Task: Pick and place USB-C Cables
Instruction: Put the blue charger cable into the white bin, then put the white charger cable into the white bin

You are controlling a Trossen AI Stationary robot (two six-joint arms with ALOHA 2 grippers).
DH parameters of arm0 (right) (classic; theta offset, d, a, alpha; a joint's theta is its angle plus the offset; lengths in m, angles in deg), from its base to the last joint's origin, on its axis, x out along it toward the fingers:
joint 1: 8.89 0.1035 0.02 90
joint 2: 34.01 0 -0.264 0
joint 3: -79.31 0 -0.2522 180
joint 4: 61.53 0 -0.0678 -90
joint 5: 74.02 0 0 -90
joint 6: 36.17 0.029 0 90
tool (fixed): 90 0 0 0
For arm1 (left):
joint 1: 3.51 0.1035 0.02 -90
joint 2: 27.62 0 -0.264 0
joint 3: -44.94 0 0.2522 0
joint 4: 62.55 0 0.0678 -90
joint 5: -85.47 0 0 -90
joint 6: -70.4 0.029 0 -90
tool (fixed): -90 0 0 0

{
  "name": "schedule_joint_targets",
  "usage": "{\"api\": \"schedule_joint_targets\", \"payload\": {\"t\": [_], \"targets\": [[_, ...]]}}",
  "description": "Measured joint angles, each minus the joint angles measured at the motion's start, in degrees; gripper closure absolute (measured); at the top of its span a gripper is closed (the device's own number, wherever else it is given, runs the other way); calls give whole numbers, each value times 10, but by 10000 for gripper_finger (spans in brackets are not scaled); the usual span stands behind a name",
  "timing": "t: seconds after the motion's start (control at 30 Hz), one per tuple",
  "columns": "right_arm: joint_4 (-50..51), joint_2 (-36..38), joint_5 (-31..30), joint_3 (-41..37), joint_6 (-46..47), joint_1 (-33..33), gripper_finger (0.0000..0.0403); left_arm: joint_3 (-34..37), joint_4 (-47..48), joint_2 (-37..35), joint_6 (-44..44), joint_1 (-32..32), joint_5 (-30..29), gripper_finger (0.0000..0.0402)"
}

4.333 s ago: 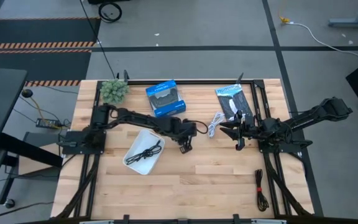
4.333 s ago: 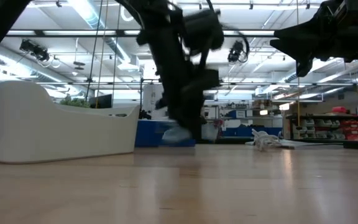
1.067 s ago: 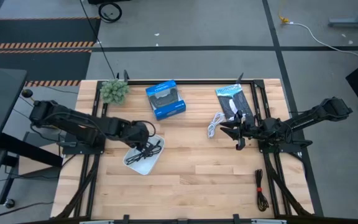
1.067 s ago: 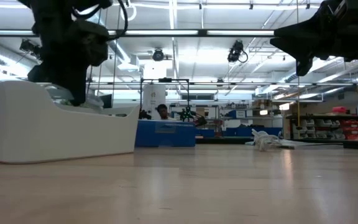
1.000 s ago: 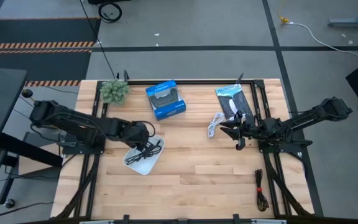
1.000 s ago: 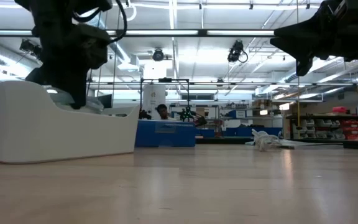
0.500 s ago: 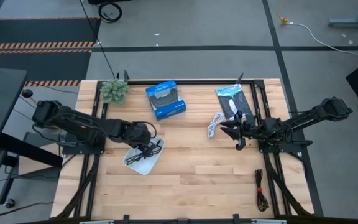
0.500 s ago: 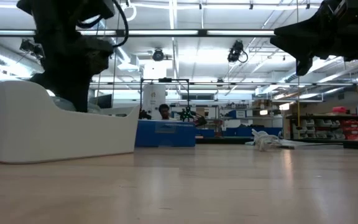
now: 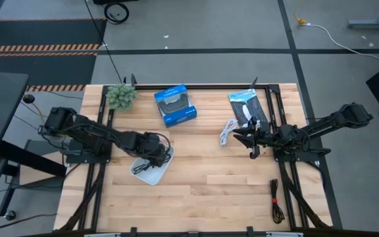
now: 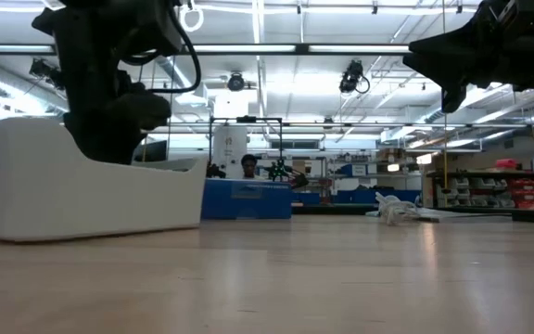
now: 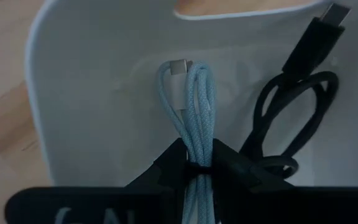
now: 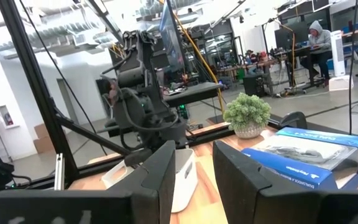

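Observation:
My left gripper (image 9: pixel 152 154) is low inside the white tray (image 9: pixel 139 172), shut on the short grey-blue USB-C cable (image 11: pixel 194 99). A black cable bundle (image 11: pixel 300 115) lies on the tray floor beside it. In the low view the tray wall (image 10: pixel 82 190) hides the left fingers. The white cable (image 9: pixel 229 130) lies on the table by the flat black packet. A black cable with a red tie (image 9: pixel 276 201) lies near the table's near right corner. My right gripper (image 9: pixel 250 142) hovers open just right of the white cable, touching nothing. My left gripper pinches the folded grey-blue bundle between its two fingers at a dark tie (image 11: pixel 199 167), several strands together. The fingers come from above, pointing down into the tray, and lie along the bundle. Its connector end (image 11: pixel 180 65) reaches down to the tray floor; whether it rests there I cannot tell.
A blue box (image 9: pixel 175 104) and a small green plant (image 9: pixel 120 96) stand near the far edge. The flat black packet with white print (image 9: pixel 247 108) lies far right. Bare wood (image 9: pixel 209 184) spans the middle and near side. People show in the room behind.
My left gripper has moved left into the white tray, shifting slightly toward the table's near edge, still shut on the grey-blue cable. My right arm has kept still.

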Motion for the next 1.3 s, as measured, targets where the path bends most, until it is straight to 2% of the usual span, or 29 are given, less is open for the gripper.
{"api": "schedule_joint_targets", "payload": {"t": [0.3, 0.57, 0.7, 0.83, 1.07, 1.3], "targets": [[0, 0, 0, 0, 0, 0, 289, -13, 3, 7, 2, -12, -18, 329], [0, 0, 0, 0, 0, 0, 289, -60, 62, 10, 16, -12, -31, 262], [0, 0, 0, 0, 0, 0, 289, -119, 139, 9, 30, -12, -45, 239], [0, 0, 0, 0, 0, 0, 289, -195, 202, 9, 39, -12, -69, 236], [0, 0, 0, 0, 0, 0, 289, -294, 206, 36, 68, -10, -109, 235], [0, 0, 0, 0, 0, 0, 289, -389, 217, 110, 121, 18, -100, 235]]}}
